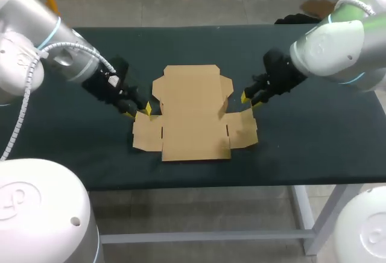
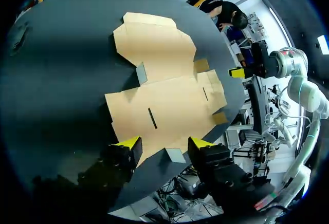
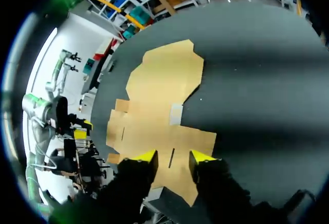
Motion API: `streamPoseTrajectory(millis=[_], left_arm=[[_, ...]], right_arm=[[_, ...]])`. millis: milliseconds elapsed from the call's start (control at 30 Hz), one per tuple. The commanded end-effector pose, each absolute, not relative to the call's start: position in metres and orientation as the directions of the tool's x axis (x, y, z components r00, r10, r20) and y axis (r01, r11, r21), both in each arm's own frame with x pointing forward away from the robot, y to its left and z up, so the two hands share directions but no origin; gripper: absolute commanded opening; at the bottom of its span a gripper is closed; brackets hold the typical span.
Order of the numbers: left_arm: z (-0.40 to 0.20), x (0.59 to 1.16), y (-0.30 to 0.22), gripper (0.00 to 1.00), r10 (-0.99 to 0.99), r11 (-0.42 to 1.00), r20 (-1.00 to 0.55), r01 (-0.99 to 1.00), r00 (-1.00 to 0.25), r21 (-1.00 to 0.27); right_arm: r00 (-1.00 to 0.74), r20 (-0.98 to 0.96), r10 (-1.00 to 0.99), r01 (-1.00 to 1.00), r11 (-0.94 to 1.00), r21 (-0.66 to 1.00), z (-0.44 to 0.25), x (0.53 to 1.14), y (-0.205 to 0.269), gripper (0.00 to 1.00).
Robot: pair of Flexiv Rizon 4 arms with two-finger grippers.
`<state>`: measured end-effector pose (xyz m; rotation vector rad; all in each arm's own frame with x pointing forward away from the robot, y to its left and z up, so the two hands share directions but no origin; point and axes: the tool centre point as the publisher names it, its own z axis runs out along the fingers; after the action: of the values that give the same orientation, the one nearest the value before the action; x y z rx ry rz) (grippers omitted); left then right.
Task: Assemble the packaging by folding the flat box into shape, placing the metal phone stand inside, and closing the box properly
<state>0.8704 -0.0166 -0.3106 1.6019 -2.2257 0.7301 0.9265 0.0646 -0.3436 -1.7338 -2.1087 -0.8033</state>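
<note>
Robotics lab, white left arm [image 1: 24,40], white right arm [image 1: 338,46], dark work table [image 1: 313,148]

1 box [image 1: 194,115] (flat cardbd), 2 grippers [image 1: 139,111] [image 1: 248,99]

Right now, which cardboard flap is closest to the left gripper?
The side flap sticking out on the left arm's side; the left gripper is at its corner. The matching flap opposite lies by the right gripper.
</note>
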Motion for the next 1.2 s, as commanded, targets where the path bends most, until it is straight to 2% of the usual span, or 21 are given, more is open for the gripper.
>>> streamPoseTrajectory(millis=[33, 67, 100, 133, 533, 600, 633, 667, 1200], left_arm=[[-0.309, 0.885, -0.011, 1.00, -0.779, 0.262, 0.529, -0.941, -0.336, -0.213], [-0.308, 0.887, -0.010, 1.00, -0.779, 0.261, 0.529, -0.941, -0.337, -0.214], [-0.307, 0.890, -0.009, 1.00, -0.779, 0.261, 0.529, -0.941, -0.337, -0.215], [-0.306, 0.893, -0.007, 1.00, -0.778, 0.259, 0.530, -0.941, -0.338, -0.220], [-0.296, 0.921, 0.005, 1.00, -0.754, 0.258, 0.545, -0.928, -0.368, -0.269], [-0.294, 0.926, 0.005, 1.00, -0.753, 0.255, 0.544, -0.926, -0.370, -0.277], [-0.294, 0.927, 0.005, 1.00, -0.753, 0.254, 0.544, -0.926, -0.370, -0.279], [-0.293, 0.929, 0.006, 1.00, -0.752, 0.250, 0.546, -0.926, -0.370, -0.284], [-0.291, 0.933, 0.005, 1.00, -0.740, 0.252, 0.554, -0.921, -0.381, -0.297]], right_arm=[[-0.249, 0.758, 0.602, 0.968, 0.141, 0.207, -0.347, 0.940, 0.061, 0.55], [-0.250, 0.760, 0.600, 0.968, 0.135, 0.212, -0.348, 0.943, 0.060, 0.65], [-0.249, 0.764, 0.595, 0.968, 0.127, 0.216, -0.349, 0.947, 0.060, 0.80], [-0.245, 0.767, 0.593, 0.969, 0.122, 0.216, -0.350, 0.950, 0.059, 0.81], [-0.166, 0.826, 0.539, 0.984, 0.031, 0.177, -0.355, 0.993, 0.053, 0.78], [-0.129, 0.839, 0.529, 0.988, -0.005, 0.155, -0.356, 0.999, 0.051, 0.85], [-0.118, 0.843, 0.525, 0.989, -0.014, 0.147, -0.357, 1.001, 0.051, 0.95], [-0.101, 0.849, 0.518, 0.990, -0.029, 0.135, -0.357, 1.003, 0.050, 1.00], [-0.078, 0.859, 0.506, 0.991, -0.054, 0.122, -0.357, 1.007, 0.049, 1.00]])
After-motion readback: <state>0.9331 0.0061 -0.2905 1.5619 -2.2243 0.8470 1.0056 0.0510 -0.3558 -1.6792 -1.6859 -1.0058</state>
